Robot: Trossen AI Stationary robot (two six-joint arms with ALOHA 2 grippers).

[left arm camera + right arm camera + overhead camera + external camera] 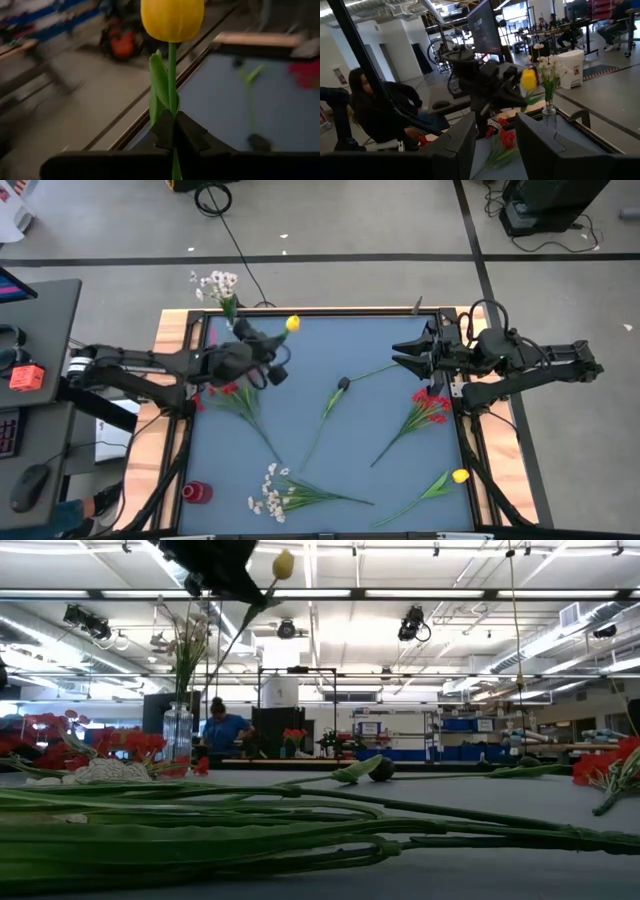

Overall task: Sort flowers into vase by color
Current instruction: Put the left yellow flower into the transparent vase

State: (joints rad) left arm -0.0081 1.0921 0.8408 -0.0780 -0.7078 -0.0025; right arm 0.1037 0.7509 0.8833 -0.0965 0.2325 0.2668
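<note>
Yellow tulip point(172, 19) | stem held partway up in left claw point(175, 131)

yellow tulip point(172, 19), green stem point(172, 75), blue-grey table point(300, 350)

Four cameras, one table
Overhead looks straight down; low looks level across; wrist views sit close; all share the yellow tulip point(292, 323).
</note>
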